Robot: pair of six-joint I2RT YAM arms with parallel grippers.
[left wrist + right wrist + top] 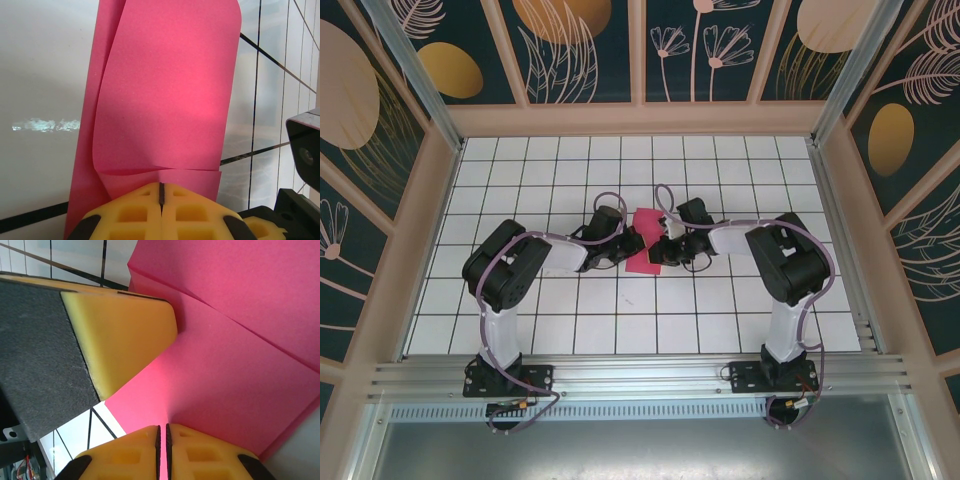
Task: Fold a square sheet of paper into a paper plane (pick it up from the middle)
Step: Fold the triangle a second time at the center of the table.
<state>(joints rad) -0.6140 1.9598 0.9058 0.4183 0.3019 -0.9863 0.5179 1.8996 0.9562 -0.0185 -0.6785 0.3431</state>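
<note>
- Pinched folded pink paper [640, 257] [165, 100] [240, 365] at its left edge with left jaws.
- Reached its right side with right jaws.
- Held it near mid-worktop [620, 320].

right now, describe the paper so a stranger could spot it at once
Find the white tiled table, then its middle, where the left tool and the right tool meet. Pinched by the left tool is the sheet of paper, partly folded; it is the only magenta thing there.
</note>
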